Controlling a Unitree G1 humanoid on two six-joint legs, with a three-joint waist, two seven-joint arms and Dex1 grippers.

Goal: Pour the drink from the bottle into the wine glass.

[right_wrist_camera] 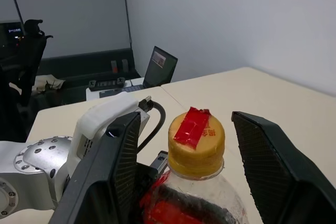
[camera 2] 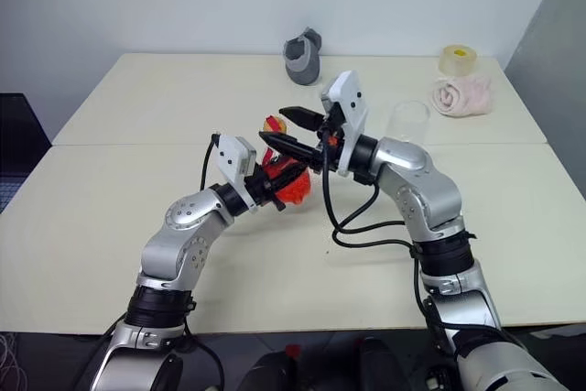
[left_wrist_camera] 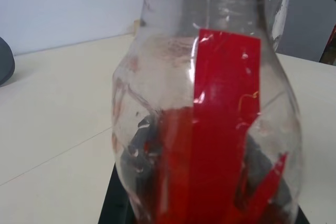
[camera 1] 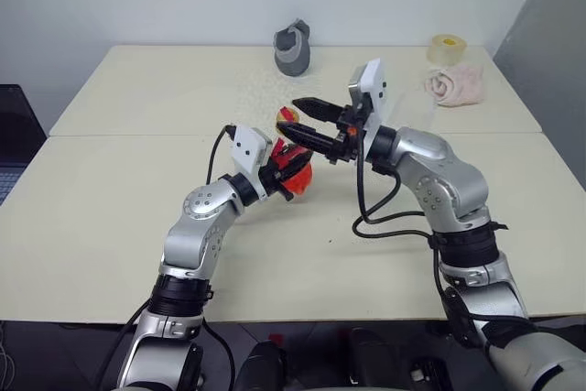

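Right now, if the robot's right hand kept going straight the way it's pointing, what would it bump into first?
Probably the bottle's yellow cap. The right hand points sideways with its fingers apart, and the cap sits between them. The left hand holds the bottle. Depth is hard to judge.

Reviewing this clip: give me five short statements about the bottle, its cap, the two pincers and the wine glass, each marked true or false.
1. The left pincer is shut on the bottle. True.
2. The cap is off the bottle. False: the yellow cap sits on the neck.
3. The right pincer stands open, a finger on each side of the cap. True.
4. The wine glass holds red drink. False: it looks empty.
5. The right pincer grips the wine glass. False: the glass stands apart on the table.
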